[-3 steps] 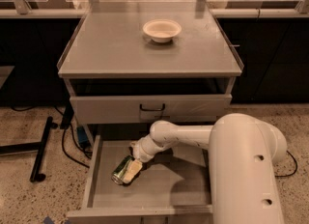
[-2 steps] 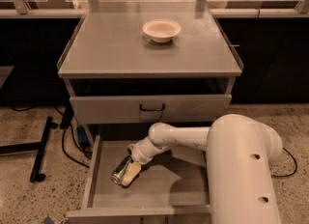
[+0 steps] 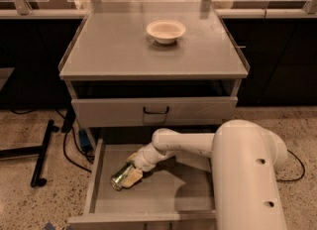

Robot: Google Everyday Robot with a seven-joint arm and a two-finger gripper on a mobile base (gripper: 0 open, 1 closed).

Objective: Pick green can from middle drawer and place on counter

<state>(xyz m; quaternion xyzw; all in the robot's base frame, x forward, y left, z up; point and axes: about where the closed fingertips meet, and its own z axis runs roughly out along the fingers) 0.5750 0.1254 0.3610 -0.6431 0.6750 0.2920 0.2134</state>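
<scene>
The green can lies on its side on the floor of the open middle drawer, near its left wall. My gripper reaches down into the drawer from the right and sits right at the can, its pale fingers over the can's right side. The counter is the flat grey top of the cabinet, above and behind the drawer.
A pale bowl stands at the back middle of the counter. A shut drawer front with a black handle sits above the open drawer. A black stand leg and cables lie on the speckled floor at the left. My arm's large white body fills the lower right.
</scene>
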